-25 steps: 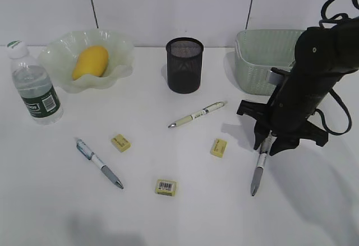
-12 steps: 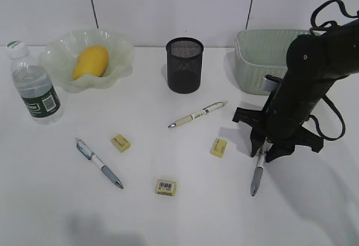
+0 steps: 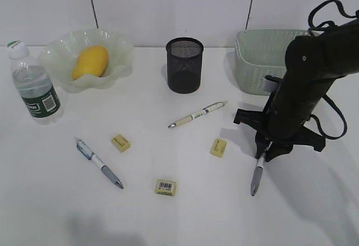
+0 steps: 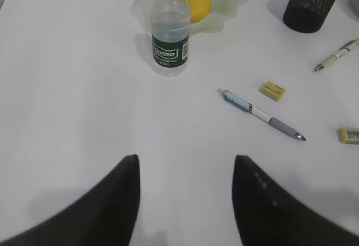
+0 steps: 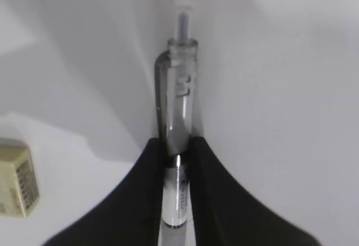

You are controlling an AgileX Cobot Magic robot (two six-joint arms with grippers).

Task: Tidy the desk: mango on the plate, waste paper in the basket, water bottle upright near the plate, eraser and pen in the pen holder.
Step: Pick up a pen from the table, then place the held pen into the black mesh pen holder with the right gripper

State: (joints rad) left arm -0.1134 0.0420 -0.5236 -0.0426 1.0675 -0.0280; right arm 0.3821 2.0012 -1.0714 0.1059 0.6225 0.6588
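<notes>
In the exterior view, the right gripper [image 3: 268,152] stands over the upper end of a grey pen [image 3: 257,174] near the right edge of the desk [image 3: 185,218]. The mango [image 3: 90,61] lies in the plate [image 3: 115,49] at the far left corner, and the water bottle [image 3: 33,83] stands upright beside it. The pen holder [image 3: 184,65] is at the far edge, the basket [image 3: 261,52] to its right. In the left wrist view, the left gripper [image 4: 185,201] hangs wide apart, with nothing between its fingers. In the right wrist view, the fingers [image 5: 146,195] press both sides of the grey pen, next to a yellow eraser [image 5: 17,176].
</notes>
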